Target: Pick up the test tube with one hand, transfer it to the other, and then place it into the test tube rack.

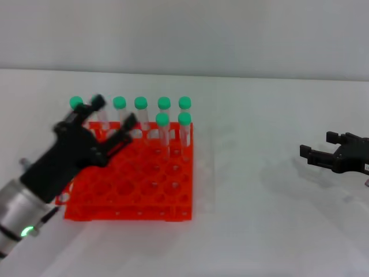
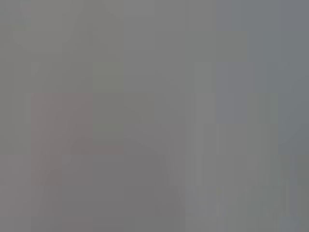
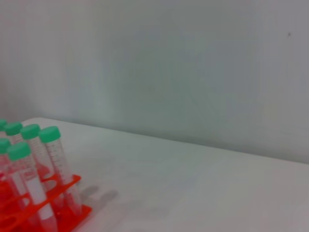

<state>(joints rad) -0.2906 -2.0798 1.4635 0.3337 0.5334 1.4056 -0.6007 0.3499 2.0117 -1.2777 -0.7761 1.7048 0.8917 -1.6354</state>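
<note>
The orange-red test tube rack [image 1: 132, 193] stands left of centre on the white table. Several green-capped test tubes [image 1: 164, 104] stand upright in its back rows; they look alike, and none lies loose. My left gripper [image 1: 113, 112] hovers over the rack's back left part, open, its fingers [image 1: 128, 123] spread above the tubes there. One finger partly hides a green cap [image 1: 94, 99]. My right gripper [image 1: 319, 146] hangs open and holds nothing near the right edge. The right wrist view shows the rack corner [image 3: 72, 212] and tubes [image 3: 50, 135].
Bare white table [image 1: 259, 219] lies between the rack and the right gripper. A pale wall [image 1: 184, 34] runs behind the table. The left wrist view is a plain grey blur with nothing to make out.
</note>
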